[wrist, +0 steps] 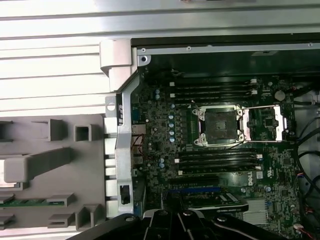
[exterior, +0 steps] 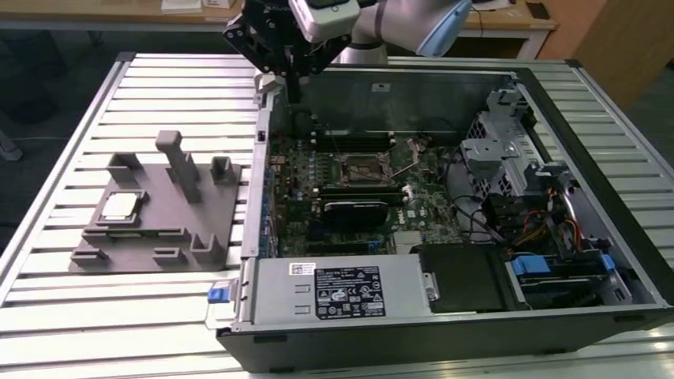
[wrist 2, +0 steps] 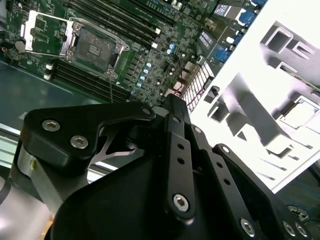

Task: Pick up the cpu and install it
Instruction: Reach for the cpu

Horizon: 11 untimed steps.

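The cpu, a small flat silver square, lies in a recess of the grey plastic fixture on the table, at the exterior view's left. My gripper hangs over the far left corner of the open computer case, well away from the cpu, its fingers drawn together with nothing between them. The dark metal-framed socket sits in the middle of the green motherboard. In the first wrist view the socket stands open with its load plate swung aside. The second wrist view shows the socket beyond the black gripper linkage.
The computer case lies on its side on a slatted metal table. Memory slots, a heatsink, drive cages and cables crowd around the socket. Upright grey blocks rise from the fixture near the cpu.
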Tool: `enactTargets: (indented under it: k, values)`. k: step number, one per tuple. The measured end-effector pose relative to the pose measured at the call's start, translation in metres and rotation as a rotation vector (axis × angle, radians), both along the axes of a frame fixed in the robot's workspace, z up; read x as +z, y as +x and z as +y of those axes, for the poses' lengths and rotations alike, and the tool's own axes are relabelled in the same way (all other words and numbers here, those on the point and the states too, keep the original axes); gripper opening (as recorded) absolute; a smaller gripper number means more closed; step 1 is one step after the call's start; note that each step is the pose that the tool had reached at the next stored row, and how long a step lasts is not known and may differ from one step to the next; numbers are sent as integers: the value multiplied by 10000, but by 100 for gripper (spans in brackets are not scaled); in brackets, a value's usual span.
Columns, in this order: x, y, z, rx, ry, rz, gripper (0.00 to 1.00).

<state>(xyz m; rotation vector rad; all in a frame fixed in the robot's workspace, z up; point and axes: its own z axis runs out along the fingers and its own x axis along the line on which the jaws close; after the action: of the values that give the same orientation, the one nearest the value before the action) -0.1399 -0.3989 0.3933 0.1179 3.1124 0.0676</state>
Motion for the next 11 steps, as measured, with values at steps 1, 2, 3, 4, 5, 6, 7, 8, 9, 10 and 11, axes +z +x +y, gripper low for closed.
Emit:
enactTargets:
  k: [1, 2, 3, 4, 5, 6, 7, 8, 9, 10, 11]
  values:
    - [0, -6, 0, 0, 0, -1, 11]
    - [0, -12, 0, 0, -1, -2, 11]
    - [0, -19, 0, 0, -1, -3, 11]
    - [0, -27, 0, 0, -2, -3, 11]
    - [0, -34, 0, 0, -2, -4, 11]
    - [0, -41, 0, 0, -1, -5, 11]
    - [0, -48, 0, 0, -2, -6, 11]
    - [0, -56, 0, 0, -2, -7, 11]
    - [0, -65, 0, 0, -2, -8, 11]
    - [0, -75, 0, 0, -2, -9, 11]
    - [0, -83, 0, -1, -2, -11, 11]
